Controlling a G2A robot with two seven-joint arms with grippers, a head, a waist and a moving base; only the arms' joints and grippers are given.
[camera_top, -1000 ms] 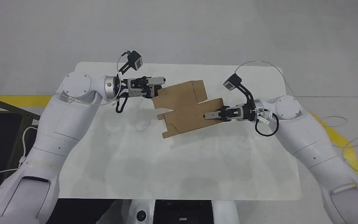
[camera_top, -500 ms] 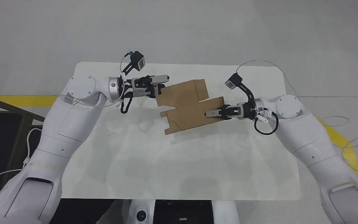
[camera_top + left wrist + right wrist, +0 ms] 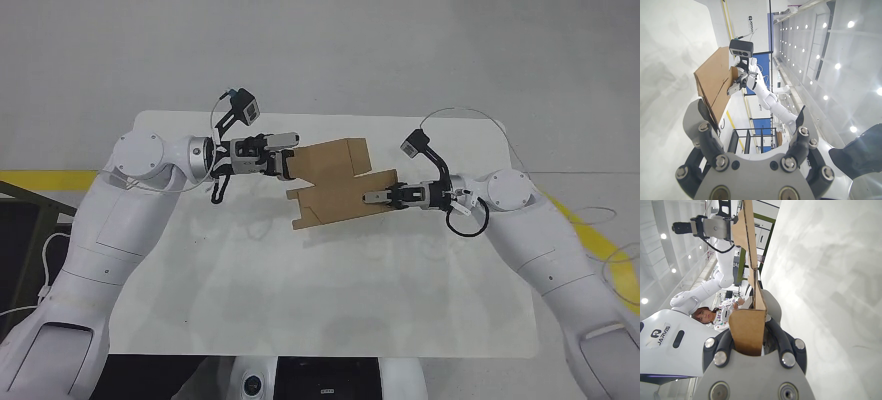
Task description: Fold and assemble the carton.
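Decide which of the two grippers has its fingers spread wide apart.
The left gripper: its fingers stand wide apart, with an edge of the carton against only one. The right gripper is clamped shut on that carton's other end.

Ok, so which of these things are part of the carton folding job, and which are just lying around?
For the job: carton; right claw, shut on it; left claw, open at its edge; table underneath.
Lying about: yellow floor stripe; dark object on the floor.
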